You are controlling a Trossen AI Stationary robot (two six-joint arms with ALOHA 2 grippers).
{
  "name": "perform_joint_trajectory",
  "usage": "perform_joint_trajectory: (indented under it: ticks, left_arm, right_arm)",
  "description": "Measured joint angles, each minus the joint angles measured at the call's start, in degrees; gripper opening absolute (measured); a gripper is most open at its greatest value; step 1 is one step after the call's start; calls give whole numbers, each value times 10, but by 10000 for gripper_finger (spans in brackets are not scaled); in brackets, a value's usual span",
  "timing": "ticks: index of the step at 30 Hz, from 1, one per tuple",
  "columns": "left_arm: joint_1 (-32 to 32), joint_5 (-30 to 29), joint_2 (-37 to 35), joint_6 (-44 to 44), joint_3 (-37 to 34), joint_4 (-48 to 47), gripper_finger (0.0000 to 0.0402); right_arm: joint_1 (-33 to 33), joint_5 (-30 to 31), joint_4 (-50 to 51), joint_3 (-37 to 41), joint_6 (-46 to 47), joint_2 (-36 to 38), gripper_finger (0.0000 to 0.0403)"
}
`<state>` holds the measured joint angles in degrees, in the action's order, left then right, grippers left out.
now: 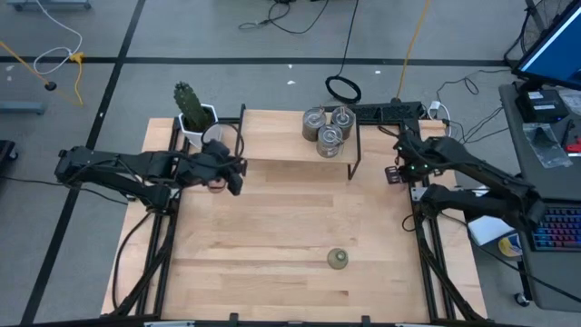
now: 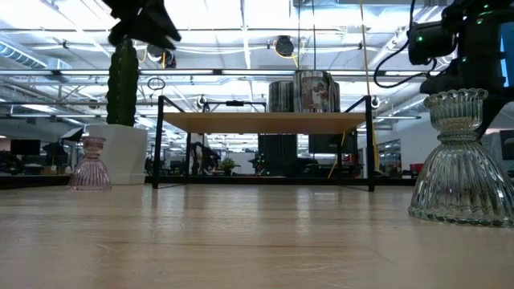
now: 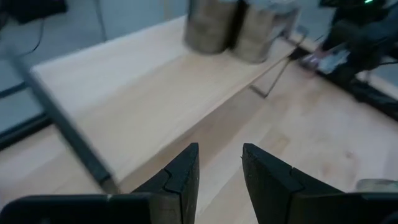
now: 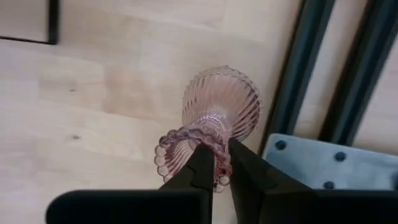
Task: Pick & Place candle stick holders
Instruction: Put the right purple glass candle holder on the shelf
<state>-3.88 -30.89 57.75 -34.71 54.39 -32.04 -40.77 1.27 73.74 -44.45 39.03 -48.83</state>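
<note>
the right gripper (image 4: 216, 163) sits at the right edge of the table, close to the black frame rails, and its 2 fingers are pinched on the beaded rim of a pink glass holder (image 4: 214, 115). the wall of the glass is caught between the fingertips, and the ribbed body flares out beyond them over the wood (whether its base touches the table cannot be told from the wrist view).

the left gripper (image 3: 219, 163) hovers at the left end of the raised shelf (image 1: 272, 145), its fingers parted a little with nothing between them. ahead of it, on the far end of the shelf, stand 3 silvery metal holders (image 1: 328, 127) bunched together and touching. just beside this arm, in the table's back left corner, is the cactus (image 1: 190, 104) in its white pot, and the low view shows a second pink glass holder (image 2: 89, 163) standing upright next to that pot.

the olive-green holder (image 1: 338, 260) stands alone near the front edge of the table, well apart from both arms.

the table (image 1: 272, 236) is pale wooden planking in a black metal frame. the shelf is a matching board on thin black legs. around it the floor is grey, with cables lying on it behind the table, and a desk with a keyboard (image 1: 556, 229) and a monitor stands to the right. the low view looks into a large hall with bright ceiling lights.
</note>
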Motion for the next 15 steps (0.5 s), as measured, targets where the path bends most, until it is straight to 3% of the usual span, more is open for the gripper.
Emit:
perform_joint_trajectory:
  ticks: [8,15]
  left_arm:
    - [-1,46,12,88,0,100,122]
    - [-1,92,73,156,0,190,122]
  right_arm:
    - [1,-55,-4,-1,0,22,19]
    - [28,-154,-64,-2,4,23,19]
